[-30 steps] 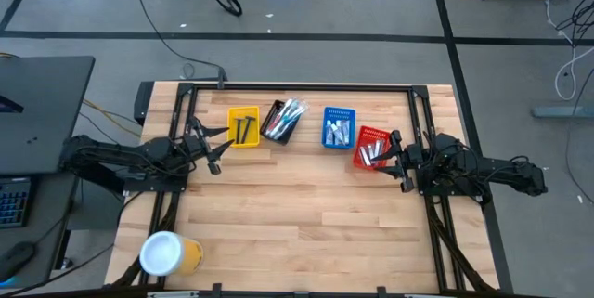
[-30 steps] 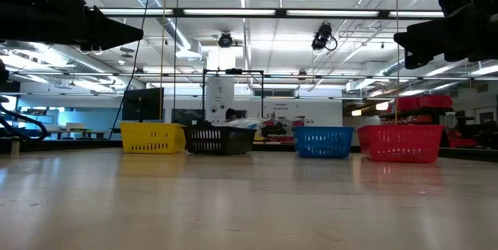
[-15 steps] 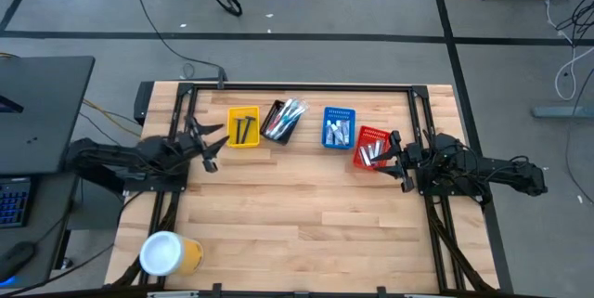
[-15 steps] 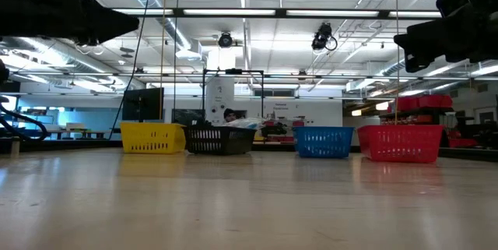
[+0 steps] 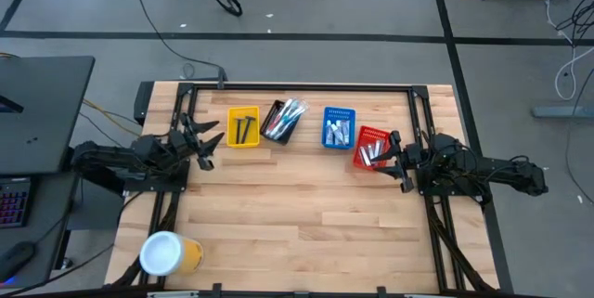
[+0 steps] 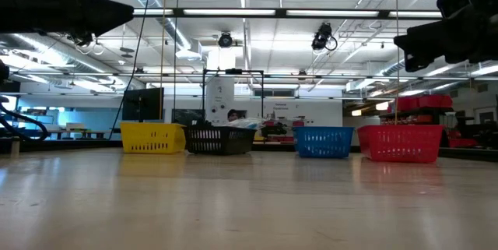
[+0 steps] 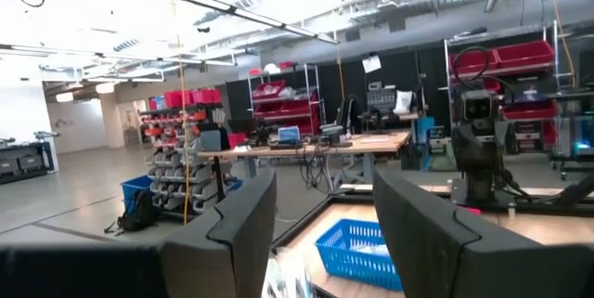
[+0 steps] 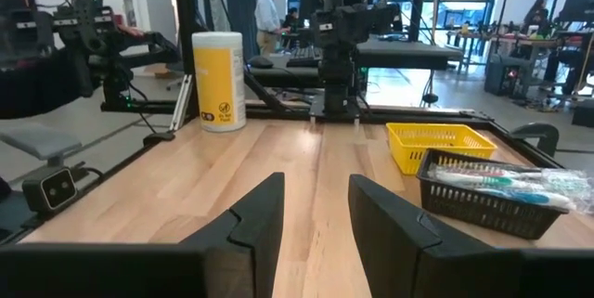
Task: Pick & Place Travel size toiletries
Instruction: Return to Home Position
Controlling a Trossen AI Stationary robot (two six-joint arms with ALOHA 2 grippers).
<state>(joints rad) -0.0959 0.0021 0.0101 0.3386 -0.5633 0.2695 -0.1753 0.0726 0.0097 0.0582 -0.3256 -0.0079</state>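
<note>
The toiletries lie sorted in four mesh baskets along the far side: dark razors [image 5: 243,130] in the yellow basket [image 5: 232,115], blue-white toothbrushes [image 5: 287,112] in the black basket [image 5: 275,135], white tubes [image 5: 338,132] in the blue basket [image 5: 338,112], and silvery sachets [image 5: 370,153] in the red basket [image 5: 378,135]. My left gripper [image 5: 205,144] hovers open near the table's left edge, left of the yellow basket. Its fingers [image 7: 237,233] point level toward the blue basket [image 7: 357,247]. My right gripper [image 5: 397,160] is open just right of the red basket, empty [image 8: 316,210].
A big yellow cup with a white lid [image 5: 166,253] stands at the near left corner, also visible as the yellow cup [image 8: 219,80] in the right wrist view. Bare wood fills the middle and near side. Dark frame rails [image 5: 297,86] border the far edge and both sides.
My left gripper has drawn back toward the table's left edge and slightly toward the far edge, rising a little. The right arm and all baskets have kept still.
</note>
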